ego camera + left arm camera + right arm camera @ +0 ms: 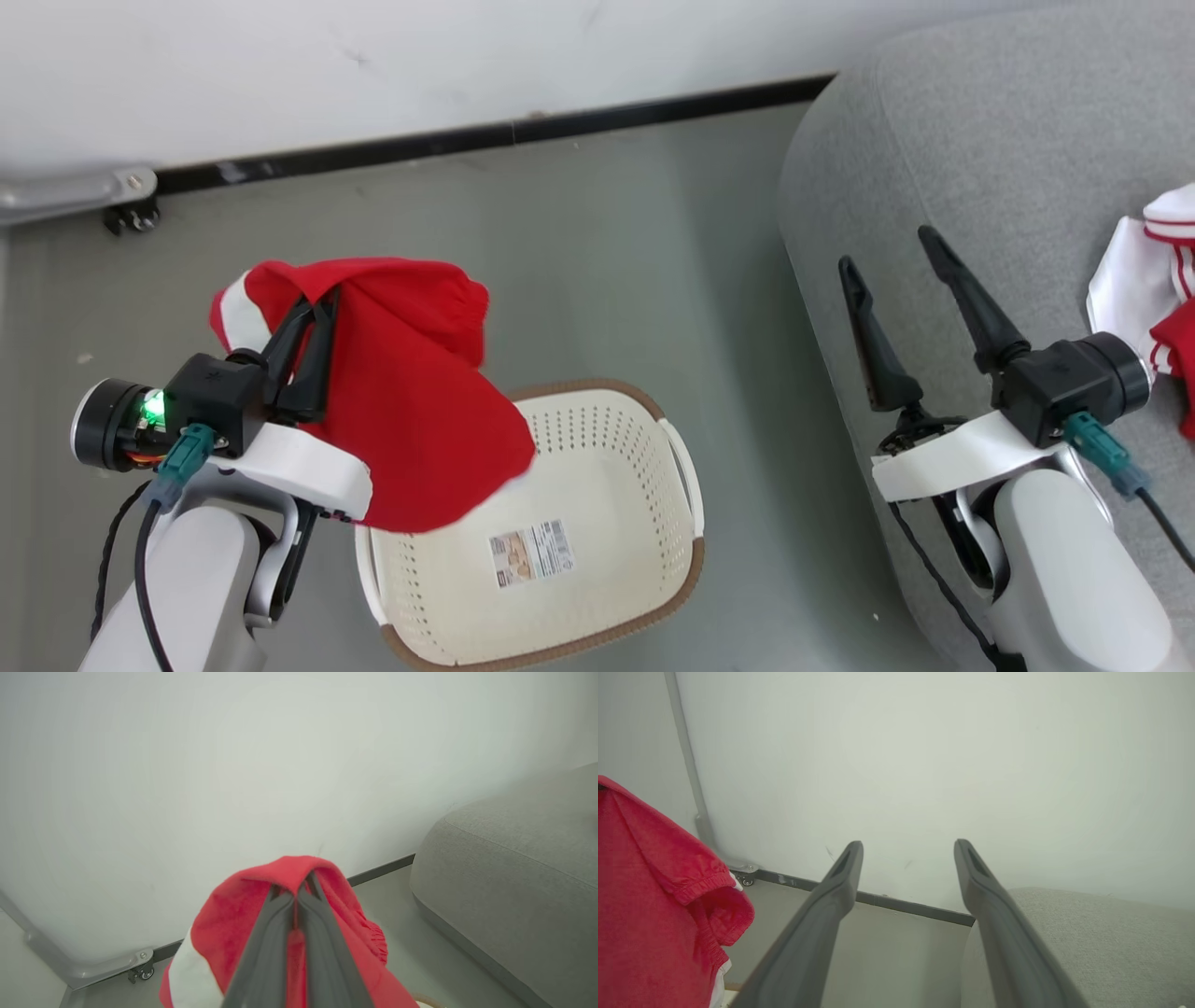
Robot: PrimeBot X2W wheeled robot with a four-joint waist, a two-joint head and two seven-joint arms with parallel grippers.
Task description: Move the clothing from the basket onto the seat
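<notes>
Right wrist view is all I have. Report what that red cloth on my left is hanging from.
Observer: From the left pincer, shut on the red garment, which hangs over the basket.
Operator: Check the basket for more clothing.
Observer: Its visible bottom shows a barcode sticker and no cloth. The hanging garment hides one corner.
Operator: Say what's on the seat.
Observer: A second red-and-white garment lies on the seat, to the right of your open right pincer.
</notes>
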